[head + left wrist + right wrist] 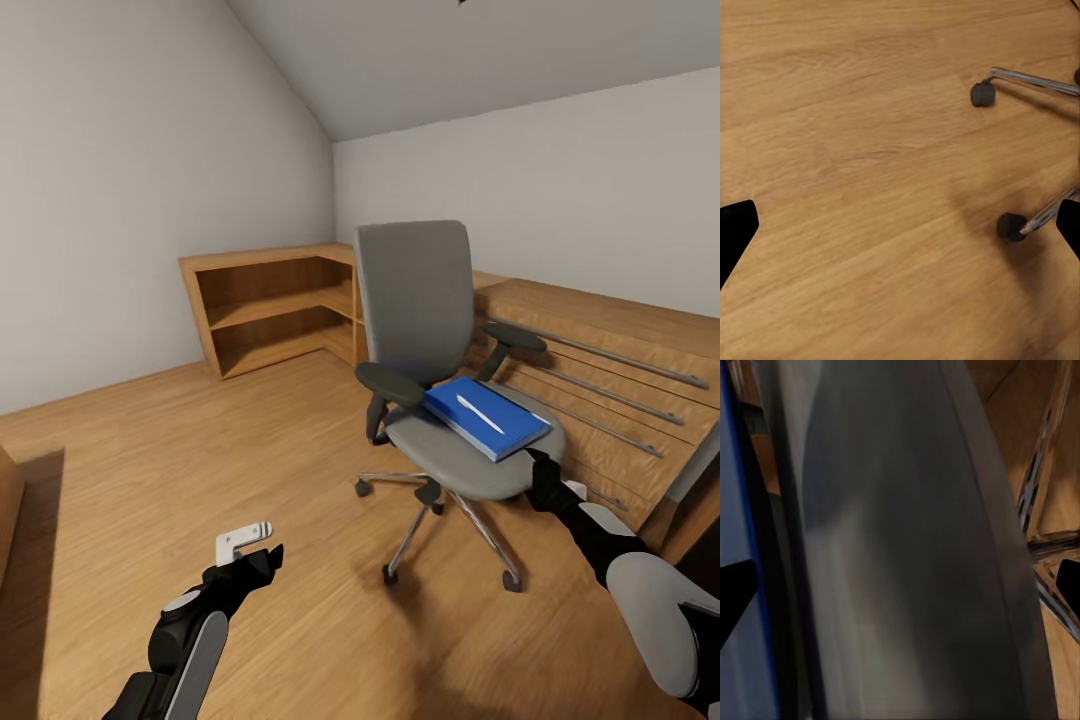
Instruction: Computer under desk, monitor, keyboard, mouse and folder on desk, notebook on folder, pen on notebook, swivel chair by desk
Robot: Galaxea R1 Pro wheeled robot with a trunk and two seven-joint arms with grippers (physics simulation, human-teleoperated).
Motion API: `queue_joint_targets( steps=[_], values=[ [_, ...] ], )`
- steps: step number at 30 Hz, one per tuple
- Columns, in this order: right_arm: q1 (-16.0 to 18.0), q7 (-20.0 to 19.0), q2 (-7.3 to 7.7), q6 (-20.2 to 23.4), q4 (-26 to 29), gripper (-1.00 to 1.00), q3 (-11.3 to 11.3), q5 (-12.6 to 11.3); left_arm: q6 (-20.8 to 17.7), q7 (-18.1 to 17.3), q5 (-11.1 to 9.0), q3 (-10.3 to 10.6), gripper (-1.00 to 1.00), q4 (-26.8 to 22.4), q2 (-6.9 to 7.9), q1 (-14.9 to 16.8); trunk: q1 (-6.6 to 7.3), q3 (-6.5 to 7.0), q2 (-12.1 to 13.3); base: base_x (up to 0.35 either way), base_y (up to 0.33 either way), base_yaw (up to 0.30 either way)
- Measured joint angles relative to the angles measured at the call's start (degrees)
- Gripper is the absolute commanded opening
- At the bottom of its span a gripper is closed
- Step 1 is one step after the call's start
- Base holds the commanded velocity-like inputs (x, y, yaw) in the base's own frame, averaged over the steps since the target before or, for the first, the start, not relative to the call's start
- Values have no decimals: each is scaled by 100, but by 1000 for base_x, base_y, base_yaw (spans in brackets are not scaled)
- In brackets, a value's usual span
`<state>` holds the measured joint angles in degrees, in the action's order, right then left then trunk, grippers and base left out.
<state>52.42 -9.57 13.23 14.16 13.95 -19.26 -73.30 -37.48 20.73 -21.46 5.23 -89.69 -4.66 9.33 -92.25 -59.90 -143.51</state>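
The swivel chair (440,350) was seen at the centre of the head view, standing on the wooden floor (200,460) with its grey back turned toward the far wall and its chrome base spread below. On the right part of its seat the folder (490,420) lay flat, bright blue, with all its corners within the seat's edge. The pen (480,413) was resting on top of it, a thin white stick set diagonally. Whether a notebook lay between them could not be told.

A light wood shelf unit (270,305) was seen behind the chair at the left centre of the frame, and a light wood drawer chest (610,385) with long metal handles stood at the right, just behind the chair.

The left gripper (245,545) was held low over the floor at the lower left of the head view, well apart from the chair; its fingers were spread and nothing was held between them. In the left wrist view bare floor (870,187) was shown between the dark fingertips (735,232), with two of the chair's casters (982,94) at the upper and middle right of that frame.

The right gripper (545,475) was placed against the front edge of the seat, just beside the folder. In the right wrist view the grey seat edge (907,555) was seen very close, with a strip of blue at the left. The right fingers appeared parted, with nothing seen to be gripped.
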Motion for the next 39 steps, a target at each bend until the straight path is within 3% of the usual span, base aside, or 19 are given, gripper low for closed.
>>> queue_joint_targets(
  steps=[8,35,37,39],
  values=[
    [1,9,-4,-18,7,100,-1,-11,-3,0,0,0,100,0,0,-2,-2,0,0,-86,0,1],
    [1,-5,-40,-63,-18,100,1,14,-16,0,0,0,100,-6,0,-1,-2,0,0,-318,0,0],
    [1,11,-126,-199,-19,100,13,125,-15,0,0,0,100,-7,0,-2,-1,0,0,-65,0,0],
    [1,22,-240,-575,-20,100,68,481,-16,0,0,0,100,-6,0,-2,3,22,1,-29,0,0]
  ],
)
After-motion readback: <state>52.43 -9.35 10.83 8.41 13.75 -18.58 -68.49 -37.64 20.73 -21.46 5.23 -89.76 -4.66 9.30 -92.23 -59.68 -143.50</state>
